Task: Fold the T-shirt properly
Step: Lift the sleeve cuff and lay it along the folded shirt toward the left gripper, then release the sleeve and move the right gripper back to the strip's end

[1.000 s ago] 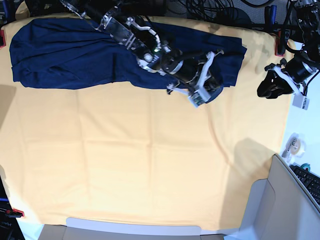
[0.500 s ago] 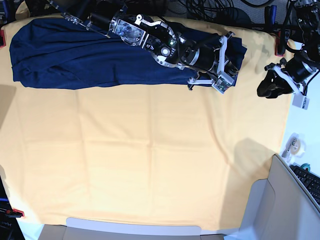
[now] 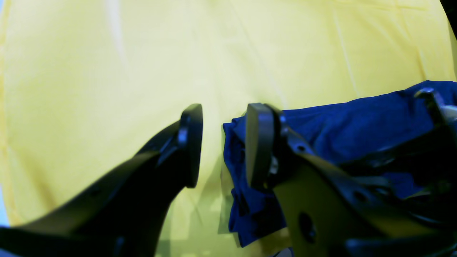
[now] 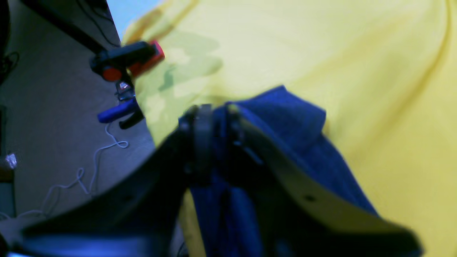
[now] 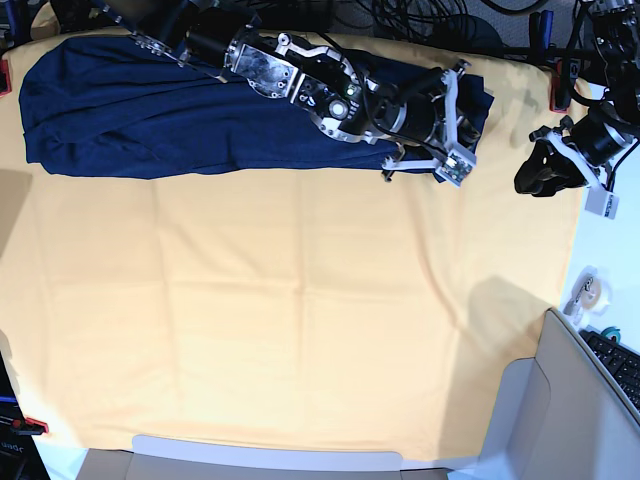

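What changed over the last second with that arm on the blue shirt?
The right gripper, shut on the T-shirt, carried its hem a little to the right. The left gripper stayed open and parked above the table cloth.

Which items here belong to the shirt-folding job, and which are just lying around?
Part of the job:
- T-shirt, navy, bunched along the far edge of the yellow table cloth
- right gripper, just opening at the shirt's fabric
- left gripper, open beside the shirt's edge

Just lying about:
- roll of tape
- keyboard
- red clamp
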Available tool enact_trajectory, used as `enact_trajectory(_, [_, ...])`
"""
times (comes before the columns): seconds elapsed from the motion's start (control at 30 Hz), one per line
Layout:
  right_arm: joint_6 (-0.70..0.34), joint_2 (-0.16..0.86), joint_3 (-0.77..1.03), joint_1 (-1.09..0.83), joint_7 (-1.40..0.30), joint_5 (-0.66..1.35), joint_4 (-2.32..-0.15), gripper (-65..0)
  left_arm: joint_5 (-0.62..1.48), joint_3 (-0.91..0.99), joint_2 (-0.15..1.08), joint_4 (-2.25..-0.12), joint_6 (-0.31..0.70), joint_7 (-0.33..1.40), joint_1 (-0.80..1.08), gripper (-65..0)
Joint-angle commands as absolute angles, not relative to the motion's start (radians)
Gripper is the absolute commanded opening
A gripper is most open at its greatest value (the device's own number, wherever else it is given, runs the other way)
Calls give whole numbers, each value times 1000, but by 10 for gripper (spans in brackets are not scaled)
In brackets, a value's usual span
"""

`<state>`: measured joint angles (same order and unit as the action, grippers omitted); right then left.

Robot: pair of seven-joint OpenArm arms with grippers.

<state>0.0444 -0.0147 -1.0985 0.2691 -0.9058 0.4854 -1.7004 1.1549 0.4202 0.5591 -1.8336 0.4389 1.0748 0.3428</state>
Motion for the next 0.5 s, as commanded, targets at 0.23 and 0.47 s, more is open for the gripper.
enact_trajectory(0.23, [35,-21,-1093,303,-898,493,-1735,-401,1167,433,582,-1845,444,1059,335,-448])
enact_trajectory(0.47, [41,18,-1030,343,-898,492,-1850,-401,1167,433,585,-1828,444,1066,335,-446])
